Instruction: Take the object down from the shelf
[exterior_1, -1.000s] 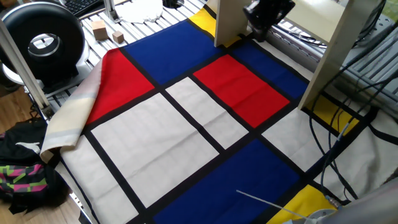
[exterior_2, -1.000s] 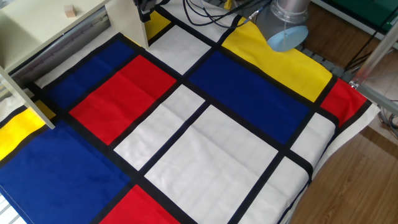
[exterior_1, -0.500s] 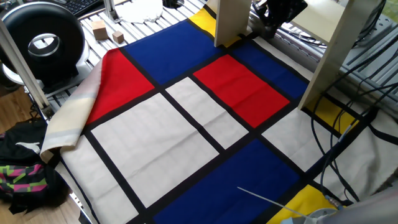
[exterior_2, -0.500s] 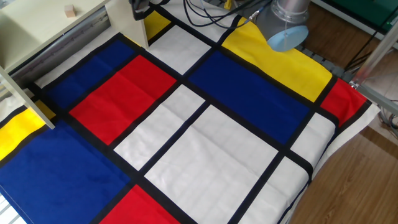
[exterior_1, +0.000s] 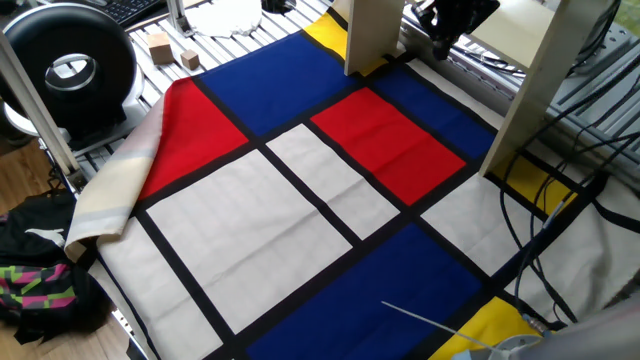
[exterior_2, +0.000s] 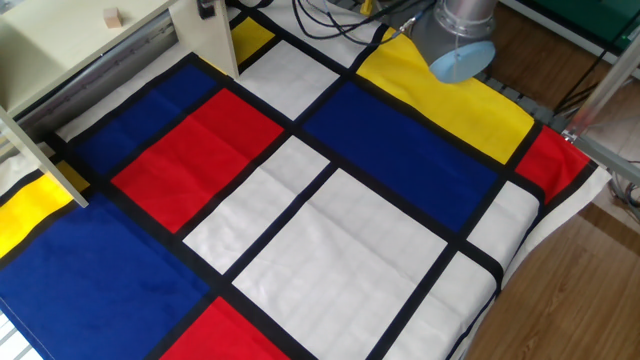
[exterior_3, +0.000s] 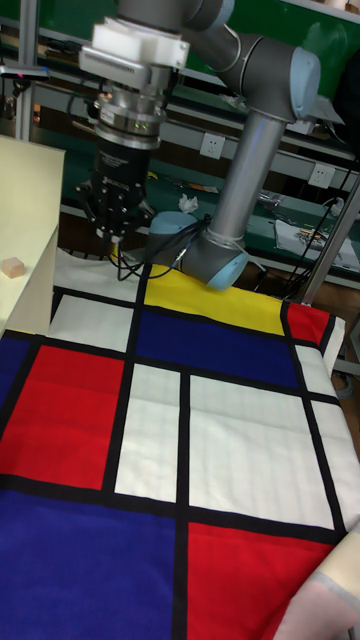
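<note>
The tiny tan wooden block (exterior_3: 12, 266) sits on the pale cream board shelf (exterior_3: 25, 240), untouched. The black two-finger gripper (exterior_3: 112, 236) hangs beside the shelf; whether open or closed cannot be told. Approaching low could strike the shelf's board.

A tiny tan block (exterior_2: 112, 17) sat on the pale cream shelf's (exterior_2: 60, 40) horizontal board, near an upright side panel.

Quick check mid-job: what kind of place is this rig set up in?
Most likely a robotics lab or workshop: an industrial arm at a cloth-covered table, loose cables, a keyboard and metal framing.
</note>
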